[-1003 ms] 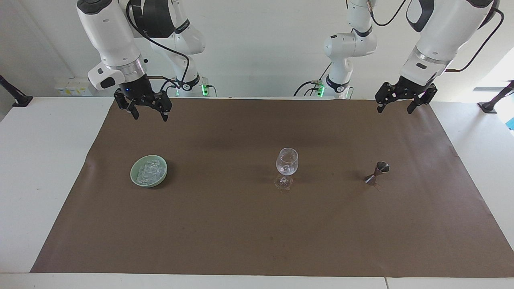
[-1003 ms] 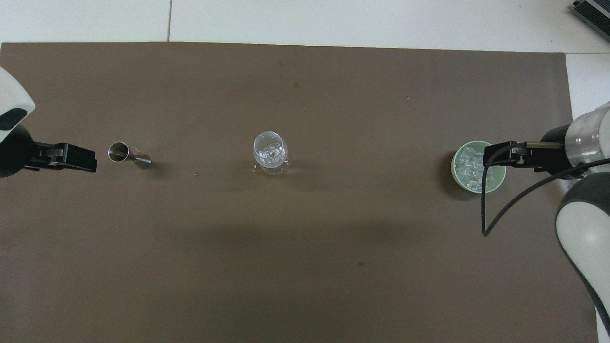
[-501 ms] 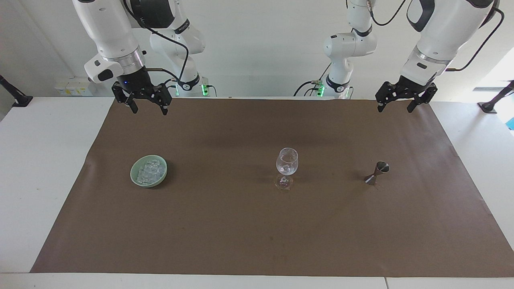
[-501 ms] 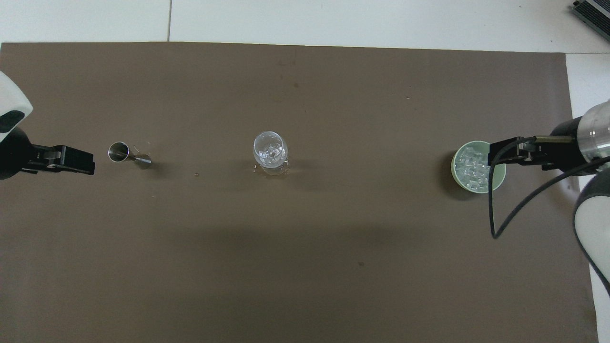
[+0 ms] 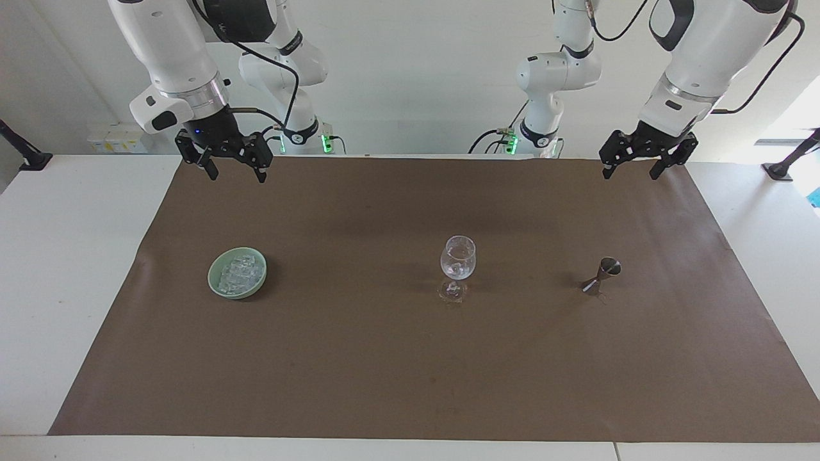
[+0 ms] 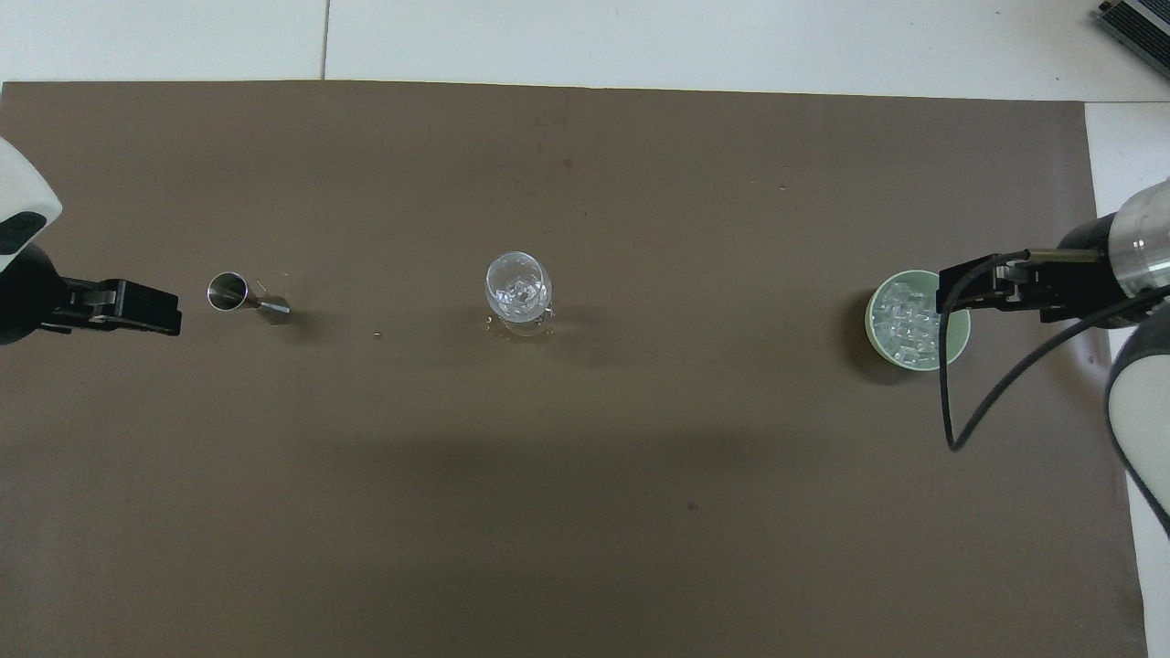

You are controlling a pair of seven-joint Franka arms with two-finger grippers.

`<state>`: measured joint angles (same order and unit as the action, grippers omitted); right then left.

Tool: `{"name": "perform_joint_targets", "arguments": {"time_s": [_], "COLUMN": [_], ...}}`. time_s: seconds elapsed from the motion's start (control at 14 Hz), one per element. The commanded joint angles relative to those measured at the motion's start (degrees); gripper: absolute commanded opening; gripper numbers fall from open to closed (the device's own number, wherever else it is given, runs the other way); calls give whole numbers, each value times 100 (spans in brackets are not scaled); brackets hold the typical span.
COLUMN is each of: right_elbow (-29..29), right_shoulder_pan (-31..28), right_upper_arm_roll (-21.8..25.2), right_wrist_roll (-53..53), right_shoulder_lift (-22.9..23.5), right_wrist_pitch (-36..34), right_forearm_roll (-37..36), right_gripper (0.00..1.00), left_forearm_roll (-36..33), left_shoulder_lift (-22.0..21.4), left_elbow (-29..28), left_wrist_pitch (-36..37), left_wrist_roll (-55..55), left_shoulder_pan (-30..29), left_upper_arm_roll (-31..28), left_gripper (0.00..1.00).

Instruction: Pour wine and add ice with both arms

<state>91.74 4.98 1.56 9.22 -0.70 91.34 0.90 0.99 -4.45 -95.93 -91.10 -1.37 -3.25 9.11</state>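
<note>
Both the left gripper (image 5: 629, 166) and right gripper (image 5: 232, 169) hang empty, jaws open. Clear ice cubes (image 5: 241, 273) fill the pale green bowl (image 5: 214, 282); slippery, one could squirt free when pinched.

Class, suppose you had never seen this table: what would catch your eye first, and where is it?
Probably the clear wine glass standing mid-table on the brown paper. At the right arm's end sits a green bowl of ice; at the left arm's end, a small metal measuring cup. The right gripper and left gripper hang open, empty.
</note>
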Motion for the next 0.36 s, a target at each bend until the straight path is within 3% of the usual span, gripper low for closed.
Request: {"name": "perform_joint_targets", "arguments": {"time_s": [0.0,0.29], "right_elbow": [-148,-95], "right_shoulder_pan": [82,82], "right_upper_arm_roll": [82,73], "right_wrist_roll": [-131,-149], "right_shoulder_lift": [97,97], "right_wrist_pitch": [-108,-90], "right_forearm_roll": [-90,-90], "right_gripper": [100,100], "left_forearm_roll": [-38,-38], "left_shoulder_lift": [-179,-179], "left_elbow": [-181,-172], "left_wrist_pitch": [49,49], "left_wrist_roll": [67,67], "left_shoulder_pan": [-53,-62], "left_upper_arm_roll": [29,29], "left_gripper": [100,100]}}
